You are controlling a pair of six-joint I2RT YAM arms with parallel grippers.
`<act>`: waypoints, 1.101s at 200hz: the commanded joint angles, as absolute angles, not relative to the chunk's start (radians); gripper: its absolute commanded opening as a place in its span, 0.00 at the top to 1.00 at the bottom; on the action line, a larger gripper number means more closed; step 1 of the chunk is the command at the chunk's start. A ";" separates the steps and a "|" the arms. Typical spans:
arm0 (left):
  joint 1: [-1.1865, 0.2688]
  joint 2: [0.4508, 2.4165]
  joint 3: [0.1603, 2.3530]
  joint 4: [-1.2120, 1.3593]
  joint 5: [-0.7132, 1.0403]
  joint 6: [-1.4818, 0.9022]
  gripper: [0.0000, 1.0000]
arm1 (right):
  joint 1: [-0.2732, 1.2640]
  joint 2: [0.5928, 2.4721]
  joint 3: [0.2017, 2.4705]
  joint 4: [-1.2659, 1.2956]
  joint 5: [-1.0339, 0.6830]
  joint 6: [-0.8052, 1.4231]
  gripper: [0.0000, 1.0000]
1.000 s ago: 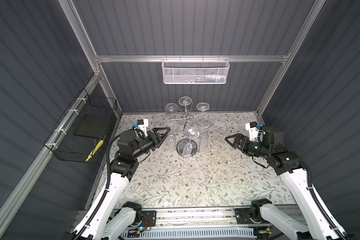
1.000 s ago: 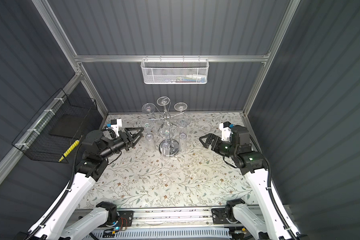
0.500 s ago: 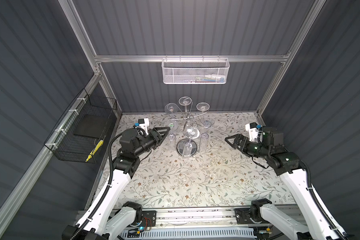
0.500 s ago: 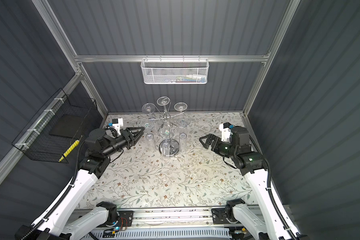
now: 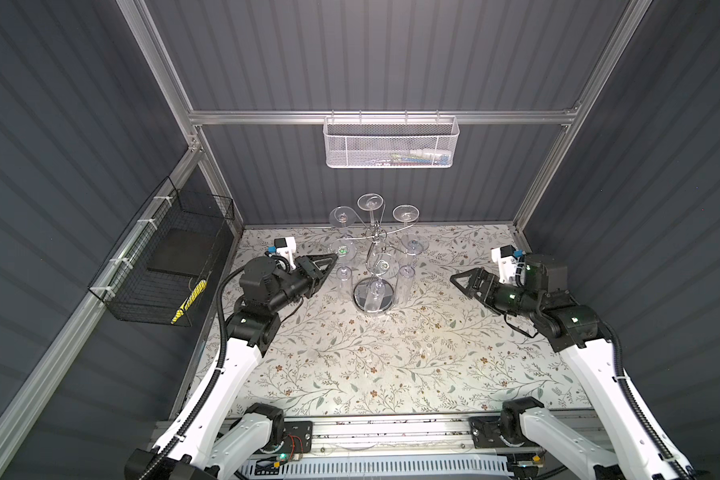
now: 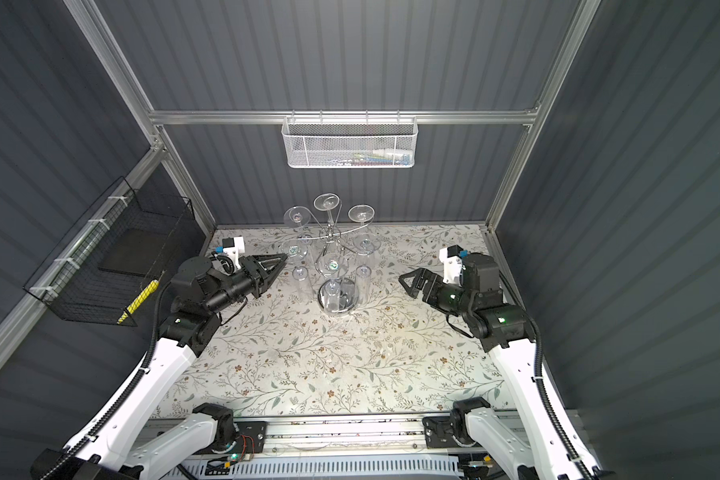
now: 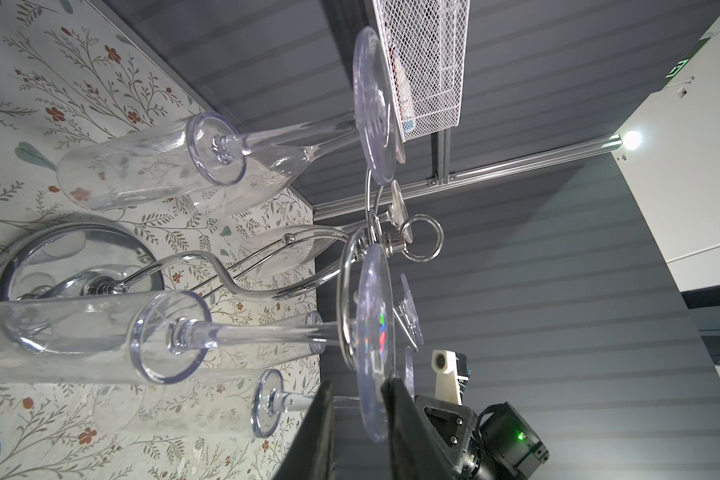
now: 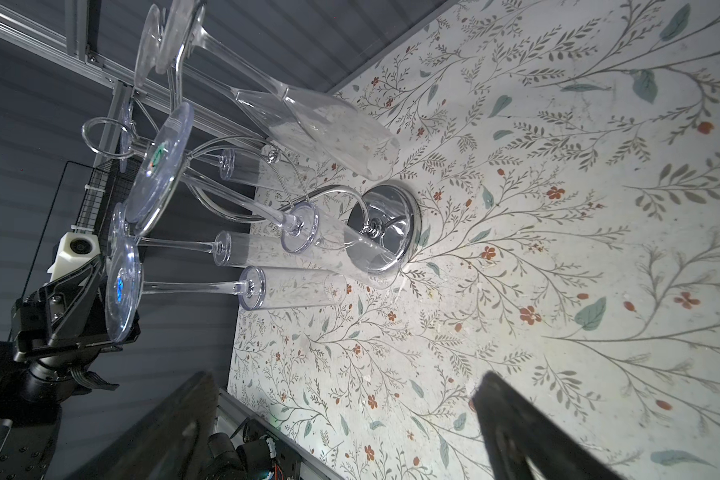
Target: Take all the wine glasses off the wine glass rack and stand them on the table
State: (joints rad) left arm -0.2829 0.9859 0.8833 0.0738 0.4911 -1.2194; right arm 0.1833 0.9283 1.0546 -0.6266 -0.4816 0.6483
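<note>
Clear wine glass [image 5: 345, 250] hangs bowl-down, stem upright, on the wine glass rack [image 5: 361, 296], centre frame. My left gripper [image 7: 358, 385], nearer, straddles its foot from the left, unclenched; right gripper [image 5: 460, 281] released, well apart.

Dark grey ribbed walls [image 5: 391, 62] enclose a worktop [image 5: 350, 353] covered in a pale floral print. Aluminium frame rails [image 5: 267, 117] edge the walls. A white mesh basket [image 5: 391, 145] hangs on the back rail, and a black wire basket [image 5: 163, 257] hangs on the left wall.
</note>
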 commanded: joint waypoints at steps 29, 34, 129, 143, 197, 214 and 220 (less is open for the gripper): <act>-0.291 0.982 0.884 0.098 0.488 -1.230 0.82 | 0.187 0.916 1.045 -0.630 -0.469 0.654 0.01; -0.292 0.982 0.884 0.097 0.489 -1.231 0.82 | 0.187 0.916 1.045 -0.630 -0.469 0.653 0.01; -0.291 0.976 0.874 0.104 0.489 -1.248 0.94 | 0.187 0.900 1.043 -0.645 -0.456 0.653 0.01; -0.291 0.974 0.871 0.106 0.488 -1.256 0.94 | 0.188 0.900 1.043 -0.645 -0.456 0.655 0.01; -0.291 0.957 0.853 0.150 0.474 -1.310 1.00 | 0.187 0.896 1.047 -0.649 -0.455 0.655 0.01; -0.291 0.954 0.854 0.152 0.470 -1.316 1.00 | 0.187 0.897 1.049 -0.649 -0.456 0.657 0.01; -0.291 0.954 0.857 0.152 0.471 -1.320 1.00 | 0.187 0.897 1.049 -0.648 -0.457 0.657 0.01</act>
